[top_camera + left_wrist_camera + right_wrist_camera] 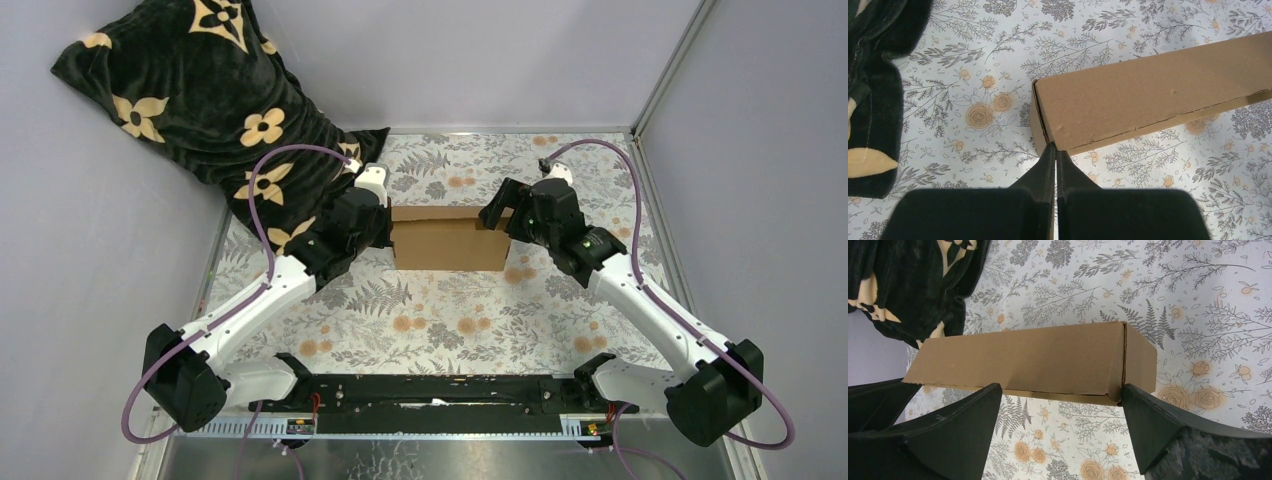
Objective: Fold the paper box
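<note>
Box [448, 240] stood folded on table [450, 320] | left gripper [1055, 150] was pressed together, tips at box corner | right gripper [1060, 390] stood spread wide, near box edge

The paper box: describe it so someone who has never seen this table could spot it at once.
On the table with the grey fern-and-flower cover, look mid-table, just right of the black cloth with cream flowers. The paper box stands there, long, tall and narrow. It is the only plain brown cardboard thing, unpatterned against the print.
</note>
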Available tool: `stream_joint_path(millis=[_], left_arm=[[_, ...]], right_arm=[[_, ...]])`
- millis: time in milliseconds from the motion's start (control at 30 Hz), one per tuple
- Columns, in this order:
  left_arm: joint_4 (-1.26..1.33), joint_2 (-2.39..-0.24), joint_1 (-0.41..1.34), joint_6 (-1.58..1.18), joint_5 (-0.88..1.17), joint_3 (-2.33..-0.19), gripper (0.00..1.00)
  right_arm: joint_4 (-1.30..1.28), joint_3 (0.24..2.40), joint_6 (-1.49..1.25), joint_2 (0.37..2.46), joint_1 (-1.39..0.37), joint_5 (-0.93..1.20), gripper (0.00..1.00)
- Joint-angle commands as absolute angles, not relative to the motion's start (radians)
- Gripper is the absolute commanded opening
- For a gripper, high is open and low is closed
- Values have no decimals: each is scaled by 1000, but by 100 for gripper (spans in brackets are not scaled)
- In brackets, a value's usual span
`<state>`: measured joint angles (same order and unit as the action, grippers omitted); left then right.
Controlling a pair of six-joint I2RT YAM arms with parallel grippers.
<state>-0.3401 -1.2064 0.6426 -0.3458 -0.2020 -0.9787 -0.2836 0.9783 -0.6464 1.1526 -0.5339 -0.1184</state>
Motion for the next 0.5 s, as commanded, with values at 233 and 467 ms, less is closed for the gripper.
stream_joint_path(millis=[233, 467], left_arm=[[-334, -1244, 672, -382, -95, -935, 0], [-335, -1236, 673, -383, -75, -943, 1]], right_arm=[[-232, 908, -692, 1175, -520, -20, 94], [-223, 882, -682, 1189, -520, -5, 87]])
